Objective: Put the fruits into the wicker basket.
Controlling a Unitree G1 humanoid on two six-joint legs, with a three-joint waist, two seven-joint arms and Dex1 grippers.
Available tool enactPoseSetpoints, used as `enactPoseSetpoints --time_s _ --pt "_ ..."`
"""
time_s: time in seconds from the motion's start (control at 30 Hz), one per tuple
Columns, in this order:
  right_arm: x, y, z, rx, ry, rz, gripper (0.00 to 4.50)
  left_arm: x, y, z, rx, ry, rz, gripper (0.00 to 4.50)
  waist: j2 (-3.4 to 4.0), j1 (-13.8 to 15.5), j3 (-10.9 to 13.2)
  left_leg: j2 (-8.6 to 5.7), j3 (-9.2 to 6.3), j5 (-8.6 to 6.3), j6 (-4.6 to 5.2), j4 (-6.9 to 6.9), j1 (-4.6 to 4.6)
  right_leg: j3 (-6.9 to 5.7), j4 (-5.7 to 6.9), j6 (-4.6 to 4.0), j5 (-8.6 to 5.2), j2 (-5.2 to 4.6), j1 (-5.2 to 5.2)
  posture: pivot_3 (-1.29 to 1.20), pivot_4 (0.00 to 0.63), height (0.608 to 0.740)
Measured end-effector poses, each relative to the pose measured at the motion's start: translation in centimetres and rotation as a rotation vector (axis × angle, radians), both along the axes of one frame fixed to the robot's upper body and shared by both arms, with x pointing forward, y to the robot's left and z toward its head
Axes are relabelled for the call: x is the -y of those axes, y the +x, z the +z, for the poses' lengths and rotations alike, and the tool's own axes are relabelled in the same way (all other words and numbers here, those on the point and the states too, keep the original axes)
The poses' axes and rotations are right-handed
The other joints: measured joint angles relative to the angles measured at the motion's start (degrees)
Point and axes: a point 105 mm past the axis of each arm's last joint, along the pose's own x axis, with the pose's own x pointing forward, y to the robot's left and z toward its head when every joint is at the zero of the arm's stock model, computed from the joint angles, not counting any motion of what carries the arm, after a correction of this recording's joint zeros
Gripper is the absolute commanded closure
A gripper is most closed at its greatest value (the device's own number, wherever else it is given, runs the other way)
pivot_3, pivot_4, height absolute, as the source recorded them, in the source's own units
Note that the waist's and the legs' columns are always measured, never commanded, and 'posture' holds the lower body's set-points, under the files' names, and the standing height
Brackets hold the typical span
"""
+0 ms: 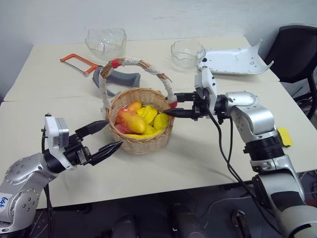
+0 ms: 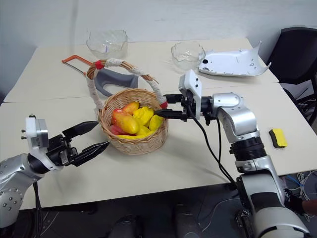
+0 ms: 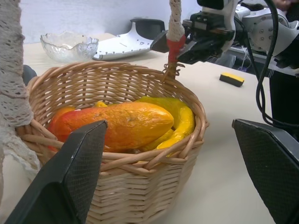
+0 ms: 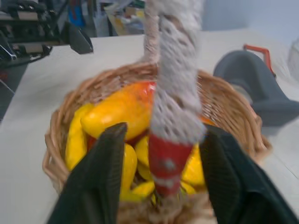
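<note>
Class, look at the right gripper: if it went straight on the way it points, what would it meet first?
Most likely the wicker basket's handle: its red-banded base stands between the right gripper's fingers, with the fruits beyond.

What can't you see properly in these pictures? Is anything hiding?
- Fruits at the bottom of the wicker basket: covered by the mango and other pieces in the eye views, so they cannot be counted.
- Grey tool behind the basket: partly hidden by the basket handle.
- Right end effector straddles the handle's red band in the right wrist view; whether its fingers press it is unclear.
</note>
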Motion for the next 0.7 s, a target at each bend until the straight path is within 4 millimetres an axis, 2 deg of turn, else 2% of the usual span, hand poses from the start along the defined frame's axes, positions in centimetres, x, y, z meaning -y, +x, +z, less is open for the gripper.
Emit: enactPoseSetpoints --time_s 0.07,0.13,0.27,0.37,0.43,0.57,0.7 --pt "0.1 0.0 -0.1 0.003 -0.003 0.001 3.83 0.0 0.0 -0.1 -0.011 -0.003 0.005 0.0 0.0 0.18 0.0 -0.01 -0.01 0.0 -0.01 0.04 -0.01 0.0 0.01 0.0 0.0 0.0 0.01 0.0 0.15 0.74" --pt "0.3 -0.2 -0.2 0.013 -0.008 0.008 4.35 0.1 0.0 -0.2 -0.014 -0.005 0.003 0.0 0.0 0.19 0.0 -0.02 0.01 0.0 -0.01 0.05 0.0 -0.03 -0.02 0.0 0.0 -0.01 0.04 0.0 0.15 0.74" --pt "2.3 -1.5 -0.7 0.0 0.0 -0.029 4.34 0.4 0.2 -0.1 -0.011 -0.008 -0.015 0.0 0.0 0.58 0.0 -0.04 -0.04 0.0 0.0 0.06 0.0 -0.01 -0.03 0.0 0.0 -0.01 0.08 0.0 0.15 0.74" --pt "4.4 -3.0 -0.3 -0.021 0.048 -0.113 4.34 1.2 0.6 0.2 0.001 -0.01 -0.052 0.0 0.0 1.11 0.0 -0.06 -0.03 -0.01 0.02 0.06 -0.03 0.02 -0.07 0.0 0.0 -0.01 0.08 0.0 0.15 0.74" --pt "6.5 -3.8 1.0 -0.045 0.115 -0.222 4.34 1.5 1.0 0.4 0.004 -0.015 -0.077 0.0 0.03 1.52 0.02 -0.06 0.0 0.0 0.01 0.06 -0.03 0.05 -0.07 -0.01 0.0 0.0 0.07 0.0 0.15 0.74" --pt "11.3 -5.0 4.4 0.054 0.181 -0.469 4.34 1.7 1.7 0.0 -0.012 -0.021 -0.106 0.0 0.03 1.64 0.02 -0.09 0.01 0.0 0.02 0.07 0.04 0.09 -0.12 -0.02 -0.01 0.1 0.13 0.0 0.15 0.74" --pt "15.5 -4.6 4.3 0.09 0.233 -0.711 4.34 2.3 2.6 -0.3 -0.023 -0.021 -0.166 0.0 0.02 1.54 0.01 -0.17 0.06 0.03 0.06 0.07 0.11 0.15 -0.08 -0.01 0.0 0.28 0.17 0.0 0.15 0.74"
